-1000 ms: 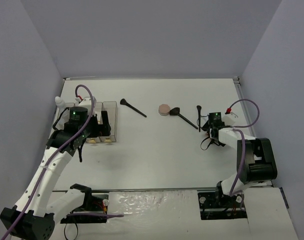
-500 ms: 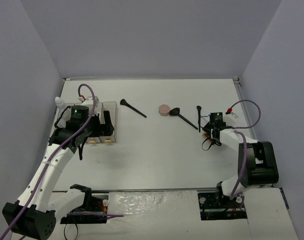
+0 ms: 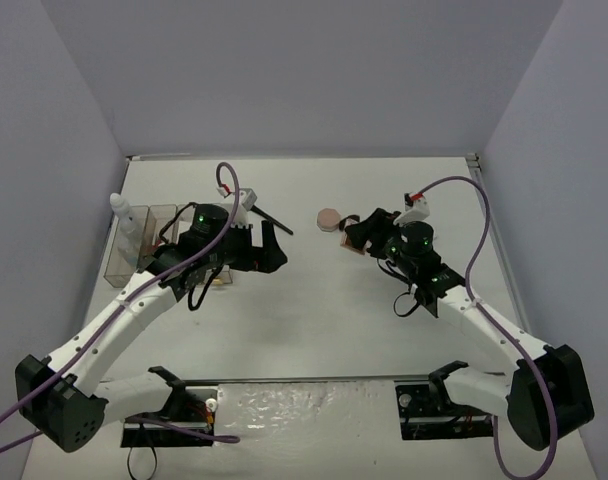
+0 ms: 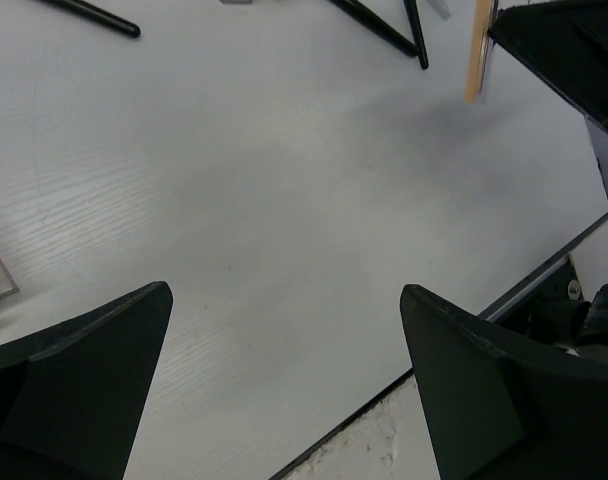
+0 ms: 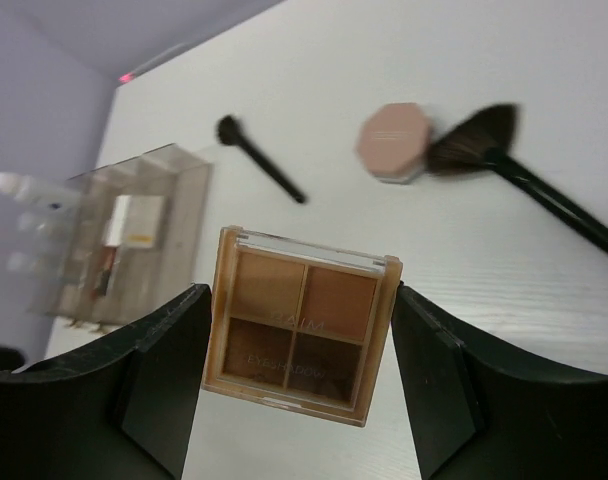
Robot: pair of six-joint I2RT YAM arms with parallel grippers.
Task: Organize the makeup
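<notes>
- Right wrist view, nearest: my right gripper (image 5: pixel 299 345) is clamped on the tan palette (image 5: pixel 302 300). One finger presses each side edge, and the four shades face the camera. The palette hangs clear of the tabletop (image 5: pixel 464 300).
- I judge the palette light, stiff and rather slick plastic. With a hinged lid and pressed powder inside it is probably fragile. The flat opposite edges are the place to hold it, with a moderate squeeze, and it should be set down rather than dropped.
- My left gripper (image 4: pixel 284 390) is spread wide with nothing between its jaws, over bare tabletop.
- Beyond the palette, the pink compact (image 5: pixel 392 142) lies just beside the fan brush (image 5: pixel 514 165), perhaps touching its bristles. The small black brush (image 5: pixel 259 155) lies apart to their left.
- Farthest left stand the clear bins (image 5: pixel 174 190), with a few items inside too blurred to name.
</notes>
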